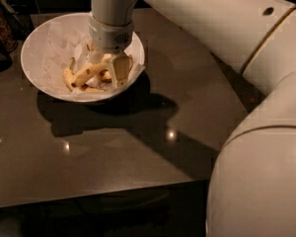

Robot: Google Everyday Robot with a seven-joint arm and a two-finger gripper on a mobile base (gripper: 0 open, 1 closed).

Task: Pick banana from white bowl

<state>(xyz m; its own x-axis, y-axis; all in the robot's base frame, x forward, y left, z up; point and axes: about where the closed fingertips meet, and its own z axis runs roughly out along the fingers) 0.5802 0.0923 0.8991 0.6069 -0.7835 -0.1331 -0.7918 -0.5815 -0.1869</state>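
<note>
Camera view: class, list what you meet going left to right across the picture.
The white bowl, left rim → banana → claw, down inside the bowl at the banana's right end → arm casing.

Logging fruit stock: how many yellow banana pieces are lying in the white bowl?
About 5 visible: the banana slanting across the white bowl, a piece left of it, a piece below it, two more beside the gripper. The gripper, down inside the bowl over them, may hide more.

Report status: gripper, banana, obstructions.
Gripper down inside white bowl, at the banana's upper end. Banana lying in bowl on crumpled paper. Smaller banana pieces crowded alongside it.
</note>
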